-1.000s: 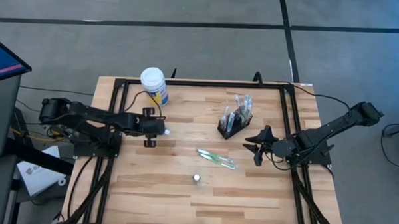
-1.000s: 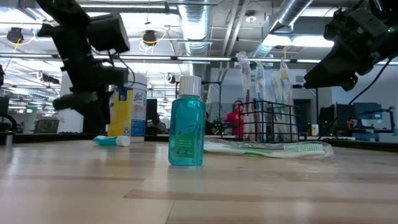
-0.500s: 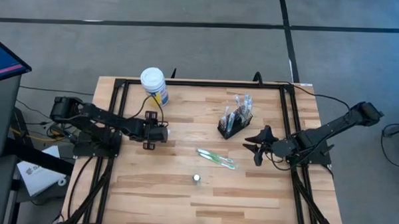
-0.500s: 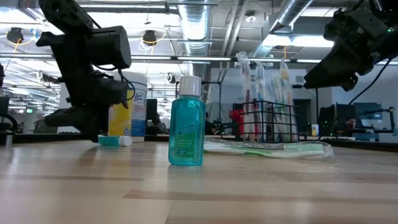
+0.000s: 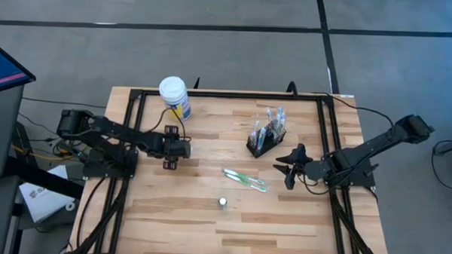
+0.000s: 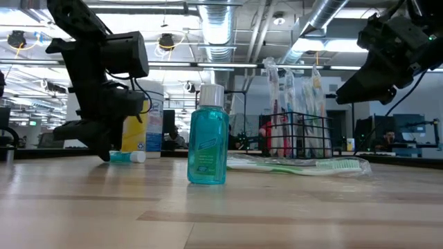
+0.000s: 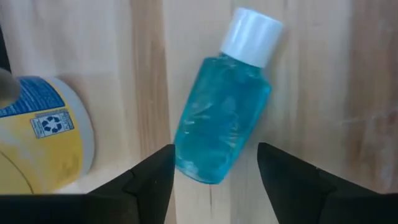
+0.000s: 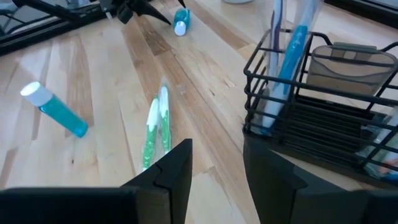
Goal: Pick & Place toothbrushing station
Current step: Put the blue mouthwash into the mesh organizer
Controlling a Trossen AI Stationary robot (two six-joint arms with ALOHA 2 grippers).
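**High view.** Left gripper (image 5: 181, 149): lowered over the last second and now sits low over the lying bottle, just in front of the jar (image 5: 173, 96). The bottle is hidden beneath it here. Right gripper (image 5: 287, 168): crept slightly towards the centre, fingers spread, empty, just beside the holder (image 5: 266, 136). Green brushes (image 5: 244, 179): flat on the table (image 5: 298, 227), unmoved. Upright bottle (image 5: 222, 202): unmoved, well apart from both arms.

**Low view.** Left gripper (image 6: 104, 153): dropped to the tabletop, fingertips at the lying bottle (image 6: 127, 157). Upright bottle (image 6: 208, 138): standing, centre foreground. Holder (image 6: 294, 135): upright, with brushes standing in it. Right gripper (image 6: 346, 93): hovering clear of the table.

**Left wrist view.** Left gripper (image 7: 214, 168): jaws about half open, one finger either side of the lying bottle (image 7: 221, 121), not yet pinching it. Jar (image 7: 43, 143): just beside.

**Right wrist view.** Right gripper (image 8: 217, 162): spread, empty, facing the green brushes (image 8: 155, 127) and holder (image 8: 323, 106).

**Reading.** Likely the left arm is lined up for a grasp; closing on the bottle seems next, then carrying it to the holder.
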